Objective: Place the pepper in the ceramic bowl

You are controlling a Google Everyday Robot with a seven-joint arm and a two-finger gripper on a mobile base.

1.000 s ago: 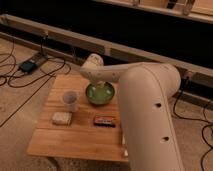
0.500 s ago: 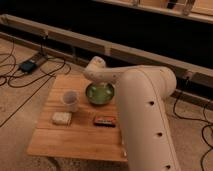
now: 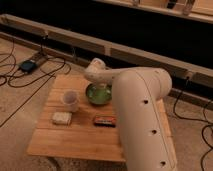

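The green glazed ceramic bowl sits on the far middle of the wooden table. My white arm reaches in from the right foreground, and its end hangs right over the bowl's far rim. The gripper points down at the bowl, mostly covered by the wrist. The pepper is hidden; I cannot see it in the bowl, in the gripper or on the table.
A small translucent cup stands left of the bowl. A pale tan block lies at the front left, and a flat dark tin with a red label lies in front of the bowl. Cables and a black box lie on the floor at left.
The arm's end has shifted slightly right and down toward the bowl. The objects on the table have not moved.
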